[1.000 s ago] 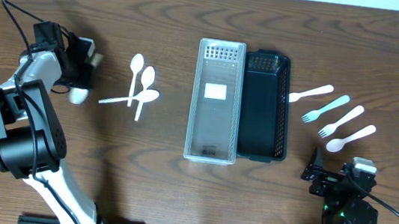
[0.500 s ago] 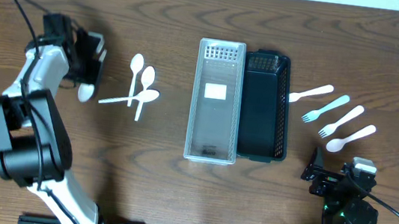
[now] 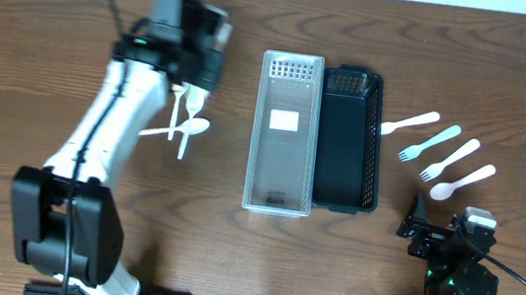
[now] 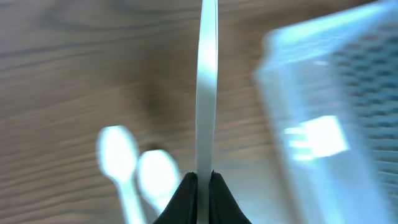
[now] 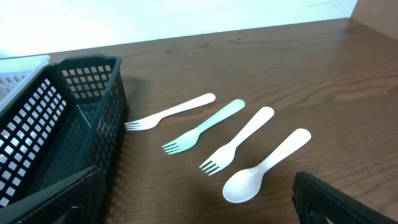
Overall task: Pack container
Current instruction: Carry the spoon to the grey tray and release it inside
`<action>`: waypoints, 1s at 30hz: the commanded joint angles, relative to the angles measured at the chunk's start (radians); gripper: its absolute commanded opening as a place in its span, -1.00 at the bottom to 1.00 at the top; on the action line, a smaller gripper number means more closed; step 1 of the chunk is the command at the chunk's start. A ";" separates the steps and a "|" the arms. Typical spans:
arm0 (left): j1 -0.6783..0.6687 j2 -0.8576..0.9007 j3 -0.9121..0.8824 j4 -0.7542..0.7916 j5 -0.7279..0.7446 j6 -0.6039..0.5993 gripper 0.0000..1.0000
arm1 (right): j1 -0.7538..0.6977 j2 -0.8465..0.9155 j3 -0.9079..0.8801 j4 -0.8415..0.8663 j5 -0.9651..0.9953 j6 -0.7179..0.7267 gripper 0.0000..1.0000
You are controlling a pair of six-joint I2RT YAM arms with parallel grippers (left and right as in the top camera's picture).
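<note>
Black right gripper (image 3: 419, 231): fingers wide apart, holding nothing, near forks (image 5: 205, 127).
Left gripper (image 4: 203, 180): closed on white utensil (image 4: 207, 81), held edge-on above table.
Clear bin (image 3: 254, 166): near; thin end-pinch could let utensil swivel, clip rim, drop outside.

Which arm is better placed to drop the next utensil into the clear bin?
The left arm. Its jaws are shut on a white utensil beside the clear bin; the right arm sits by the forks, jaws open and empty.
</note>
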 commanded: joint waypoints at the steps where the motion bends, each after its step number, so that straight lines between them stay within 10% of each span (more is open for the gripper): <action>1: -0.083 0.002 0.001 -0.002 -0.005 -0.146 -0.88 | -0.006 -0.006 -0.002 -0.001 0.007 -0.010 0.98; 23: -0.212 0.011 0.003 -0.036 0.029 -0.362 -0.58 | -0.006 -0.006 -0.002 -0.001 0.007 -0.010 0.98; 30: -0.080 -0.092 0.008 -0.150 -0.353 -0.352 -0.17 | -0.006 -0.006 -0.002 -0.001 0.007 -0.010 0.98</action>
